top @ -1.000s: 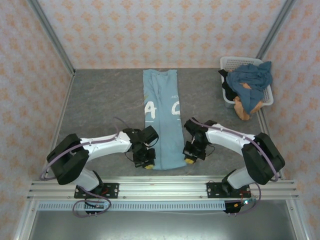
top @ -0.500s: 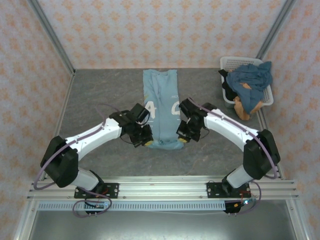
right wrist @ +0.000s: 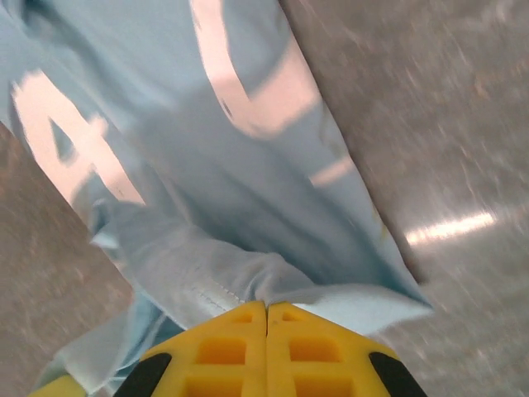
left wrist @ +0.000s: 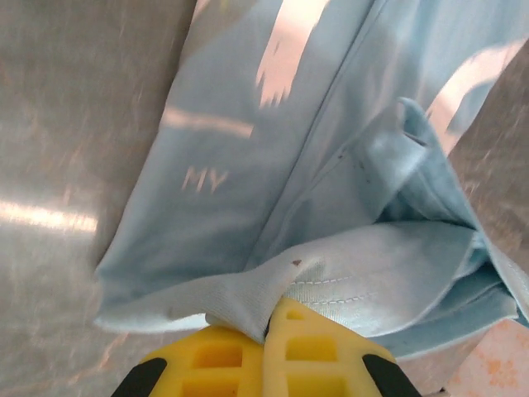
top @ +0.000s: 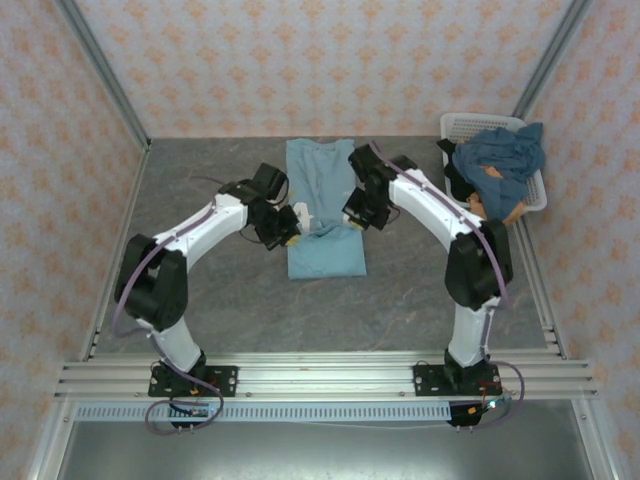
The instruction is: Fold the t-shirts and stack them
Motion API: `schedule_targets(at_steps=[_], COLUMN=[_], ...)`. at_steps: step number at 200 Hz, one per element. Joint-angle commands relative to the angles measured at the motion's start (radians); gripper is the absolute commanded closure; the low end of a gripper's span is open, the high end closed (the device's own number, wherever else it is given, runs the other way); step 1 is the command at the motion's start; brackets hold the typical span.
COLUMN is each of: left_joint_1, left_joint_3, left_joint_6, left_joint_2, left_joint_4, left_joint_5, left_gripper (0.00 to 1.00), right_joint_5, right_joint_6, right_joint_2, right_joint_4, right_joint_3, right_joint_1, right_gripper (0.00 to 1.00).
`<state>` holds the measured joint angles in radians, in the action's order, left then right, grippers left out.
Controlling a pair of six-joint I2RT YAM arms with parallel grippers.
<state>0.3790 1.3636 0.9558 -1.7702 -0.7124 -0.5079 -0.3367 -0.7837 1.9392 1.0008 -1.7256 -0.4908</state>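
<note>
The left gripper (left wrist: 269,331) and the right gripper (right wrist: 266,318) each have their yellow fingers pressed together on the hem of the light sky-blue t-shirt (left wrist: 248,207), pinching the cloth. From above, that shirt lies mid-frame on the grey table (top: 220,290), its near end doubled back over its middle. At the upper right, the white lattice basket (top: 462,122) holds the slate-blue t-shirt (top: 500,150) and the orange-tan t-shirt (top: 490,215), which hangs over its near rim.
</note>
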Motion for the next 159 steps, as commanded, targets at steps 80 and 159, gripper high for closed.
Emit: schedule_targets(at_steps=[80, 159], left_joint_1=[-0.089, -0.101], left_joint_3=[0.405, 0.459], left_joint_6=[-0.110, -0.100], left_joint_2=[-0.396, -0.390], left_joint_4=[-0.069, -0.108], left_joint_5=[0.038, 0.076], left_gripper=[1.00, 1.00], right_joint_5=[0.050, 0.092], right_joint_6=[0.032, 0.032], right_joint_2=[0.366, 0.412], right_joint_4=[0.071, 0.073], right_joint_3=[-0.364, -0.439], right_joint_1=[0.064, 0.080], right_gripper=[1.00, 1.00])
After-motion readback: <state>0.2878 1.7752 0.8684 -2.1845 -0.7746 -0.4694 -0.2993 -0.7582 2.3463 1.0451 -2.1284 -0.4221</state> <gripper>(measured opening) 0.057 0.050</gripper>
